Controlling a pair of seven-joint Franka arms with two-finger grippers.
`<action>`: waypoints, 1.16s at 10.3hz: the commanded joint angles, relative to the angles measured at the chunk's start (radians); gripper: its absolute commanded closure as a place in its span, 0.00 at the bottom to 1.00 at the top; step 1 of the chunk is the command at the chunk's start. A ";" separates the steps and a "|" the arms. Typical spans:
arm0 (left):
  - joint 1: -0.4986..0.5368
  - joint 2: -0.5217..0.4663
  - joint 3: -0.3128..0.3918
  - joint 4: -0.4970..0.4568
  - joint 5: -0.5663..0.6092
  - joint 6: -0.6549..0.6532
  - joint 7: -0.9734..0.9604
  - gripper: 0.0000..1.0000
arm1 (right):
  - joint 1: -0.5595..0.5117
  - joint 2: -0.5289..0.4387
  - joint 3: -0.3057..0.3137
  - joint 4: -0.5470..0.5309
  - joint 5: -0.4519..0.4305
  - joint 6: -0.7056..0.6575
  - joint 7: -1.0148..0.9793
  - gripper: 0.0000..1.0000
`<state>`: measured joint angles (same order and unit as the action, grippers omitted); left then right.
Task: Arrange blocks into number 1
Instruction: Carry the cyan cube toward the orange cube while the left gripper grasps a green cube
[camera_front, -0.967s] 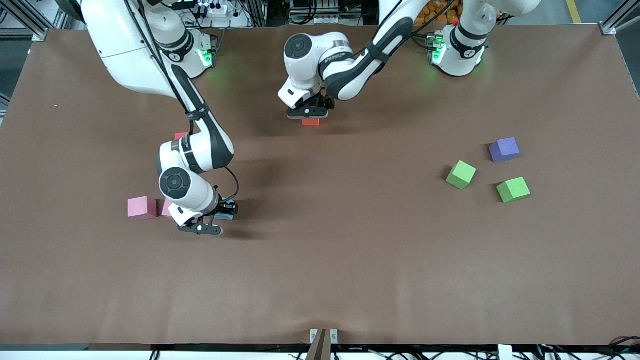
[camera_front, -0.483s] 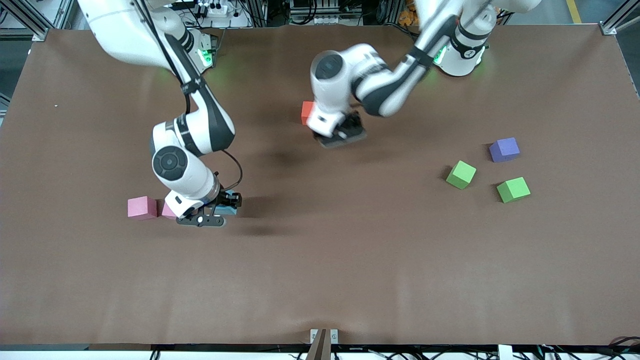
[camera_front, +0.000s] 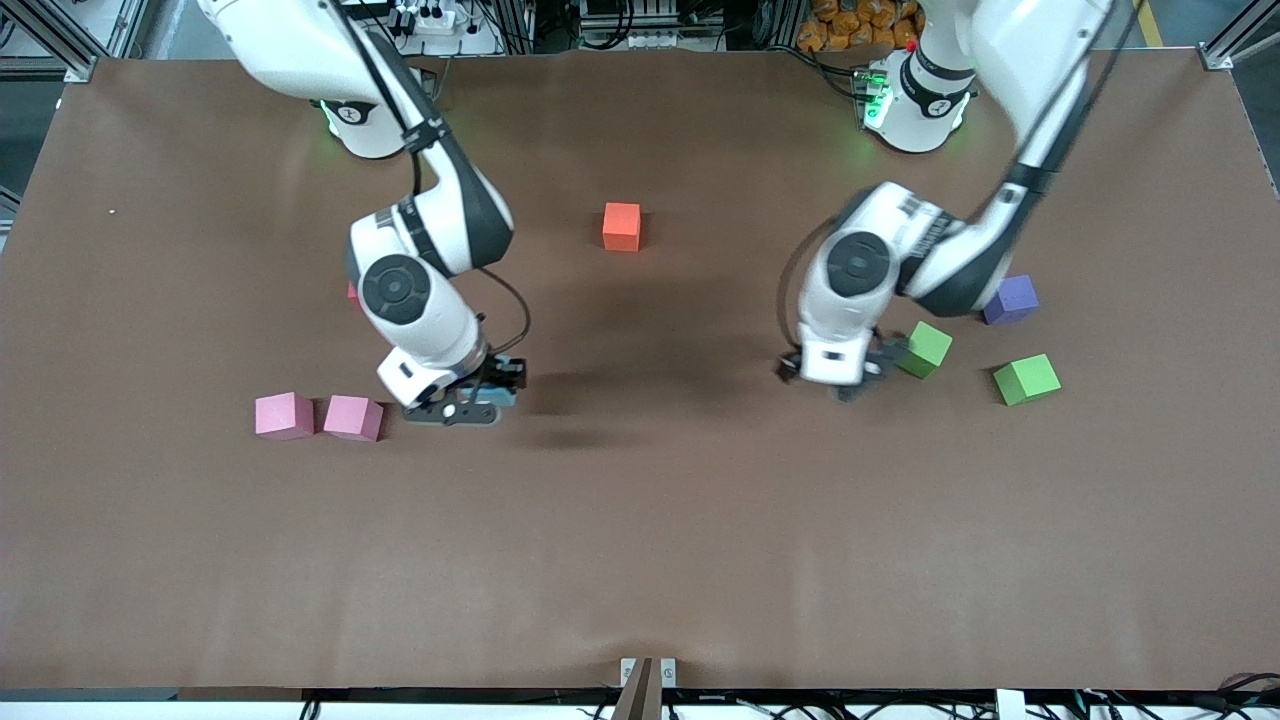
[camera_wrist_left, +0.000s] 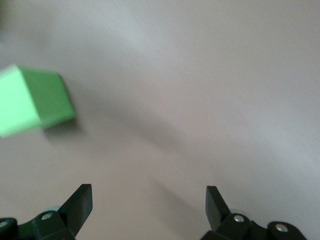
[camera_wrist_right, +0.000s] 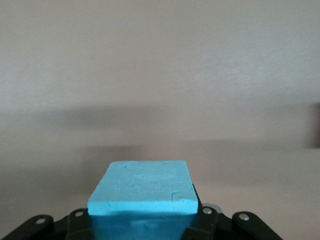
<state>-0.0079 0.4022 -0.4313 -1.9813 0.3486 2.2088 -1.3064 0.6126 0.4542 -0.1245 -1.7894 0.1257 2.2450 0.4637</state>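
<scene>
My right gripper (camera_front: 468, 404) is shut on the light blue cube (camera_front: 497, 397) (camera_wrist_right: 142, 192), well above the table beside two pink cubes (camera_front: 284, 415) (camera_front: 352, 417). The orange cube (camera_front: 621, 226) rests alone near the middle, toward the robots' bases. Toward the left arm's end, my left gripper (camera_front: 832, 384) (camera_wrist_left: 148, 200) hangs open and empty over bare table. Close beside it lies a green cube (camera_front: 925, 348) (camera_wrist_left: 32, 100). The second green cube (camera_front: 1027, 379) lies a little nearer the front camera. No line of cubes shows.
A purple cube (camera_front: 1010, 299) sits close to the two green ones, partly covered by the left arm. A sliver of a red cube (camera_front: 352, 292) peeks out from under the right arm. The wide brown table (camera_front: 640, 560) is bare toward the front camera.
The left gripper let go of the orange cube and swung toward the left arm's end, beside a green cube. The right gripper carried the light blue cube toward the middle, uncovering the second pink cube.
</scene>
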 joint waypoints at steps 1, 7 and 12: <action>0.145 -0.043 -0.021 -0.048 0.049 0.009 0.112 0.00 | 0.088 -0.023 -0.055 -0.016 0.046 0.002 0.012 0.42; 0.474 -0.033 -0.023 -0.048 0.052 0.054 0.606 0.00 | 0.286 -0.023 -0.061 -0.033 0.063 0.021 0.170 0.42; 0.554 0.050 -0.021 -0.057 0.052 0.166 0.688 0.00 | 0.354 -0.057 -0.060 -0.119 0.069 0.021 0.173 0.43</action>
<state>0.5272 0.4337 -0.4378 -2.0277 0.3811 2.3454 -0.6262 0.9265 0.4444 -0.1689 -1.8480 0.1743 2.2544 0.6285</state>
